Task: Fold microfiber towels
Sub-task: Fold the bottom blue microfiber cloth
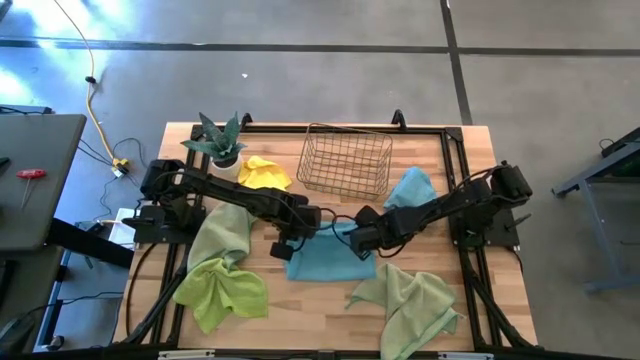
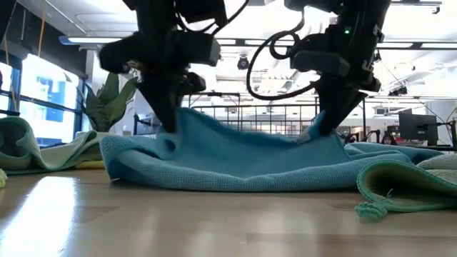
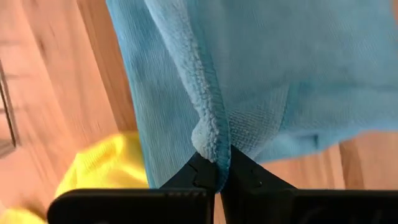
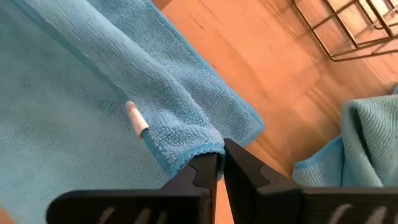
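Observation:
A light blue microfiber towel point(image 1: 325, 258) lies mid-table, with two of its corners raised off the wood. My left gripper point(image 1: 287, 243) is shut on its left end and my right gripper point(image 1: 362, 243) on its right end. In the low view the cloth point(image 2: 243, 160) sags between the two holds and its lower part rests on the table. A second blue towel point(image 1: 412, 187), a yellow one point(image 1: 263, 173), a sage one point(image 1: 222, 232), a lime one point(image 1: 222, 292) and a pale green one point(image 1: 410, 300) lie in heaps around it. My left gripper pinches a bunched piece of the blue towel's hemmed edge point(image 3: 212, 149) between its two fingers, coming from above and pointing steeply down. That end is lifted, and the cloth hangs slack from it down to the table. My right gripper pinches a hemmed corner of the blue towel point(image 4: 189, 151) between its two fingers, near a small white label point(image 4: 135, 118). It comes from above on a slant. The corner is raised, and the cloth beneath lies doubled on the table.
A wire basket point(image 1: 347, 160) stands at the far middle of the table. A spiky potted plant point(image 1: 220, 140) stands at the far left. Bare wood shows along the near edge between the lime and pale green towels.

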`<move>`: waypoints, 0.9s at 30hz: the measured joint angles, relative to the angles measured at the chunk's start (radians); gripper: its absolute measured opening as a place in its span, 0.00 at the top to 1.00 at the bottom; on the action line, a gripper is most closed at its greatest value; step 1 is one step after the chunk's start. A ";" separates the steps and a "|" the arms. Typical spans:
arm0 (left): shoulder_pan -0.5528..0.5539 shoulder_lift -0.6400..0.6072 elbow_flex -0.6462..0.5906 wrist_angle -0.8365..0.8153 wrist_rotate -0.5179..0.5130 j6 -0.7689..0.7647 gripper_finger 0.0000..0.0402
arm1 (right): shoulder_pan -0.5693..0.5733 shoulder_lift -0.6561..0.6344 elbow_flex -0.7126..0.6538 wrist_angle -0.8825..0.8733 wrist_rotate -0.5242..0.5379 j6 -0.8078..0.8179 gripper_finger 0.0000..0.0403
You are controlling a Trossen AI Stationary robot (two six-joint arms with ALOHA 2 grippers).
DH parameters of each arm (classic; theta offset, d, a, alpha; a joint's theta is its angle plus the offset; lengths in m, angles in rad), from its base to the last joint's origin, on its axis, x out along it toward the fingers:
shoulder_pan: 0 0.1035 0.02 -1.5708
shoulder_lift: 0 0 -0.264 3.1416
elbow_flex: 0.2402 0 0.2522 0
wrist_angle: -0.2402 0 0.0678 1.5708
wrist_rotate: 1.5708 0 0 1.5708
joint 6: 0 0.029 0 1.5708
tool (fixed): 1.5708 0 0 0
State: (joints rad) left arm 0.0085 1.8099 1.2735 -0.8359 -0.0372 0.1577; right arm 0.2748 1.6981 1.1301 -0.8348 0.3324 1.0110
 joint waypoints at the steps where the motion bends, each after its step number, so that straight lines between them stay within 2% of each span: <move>1: 0.000 0.006 0.000 -0.006 0.000 0.000 1.00 | -0.001 0.000 0.000 0.003 -0.002 -0.006 0.96; 7: 0.005 0.030 -0.001 -0.015 -0.008 -0.020 0.99 | -0.001 0.000 0.000 0.024 -0.014 -0.023 0.92; 14: 0.005 0.030 -0.001 -0.002 -0.097 -0.023 0.90 | -0.003 0.000 0.000 0.013 -0.025 -0.016 0.72; 19: 0.005 0.030 -0.001 -0.031 -0.103 -0.027 0.80 | -0.007 -0.002 0.000 -0.001 -0.023 0.023 0.59; 22: 0.005 0.030 -0.001 -0.041 -0.121 -0.027 0.74 | -0.005 -0.004 0.000 0.061 -0.067 0.015 0.57; 27: 0.009 0.029 -0.001 -0.093 -0.267 -0.066 0.69 | 0.011 0.009 0.000 0.168 -0.083 -0.007 0.58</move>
State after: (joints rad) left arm 0.0179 1.8389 1.2728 -0.9293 -0.3043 0.0919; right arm 0.2855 1.7071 1.1305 -0.6672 0.2497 1.0038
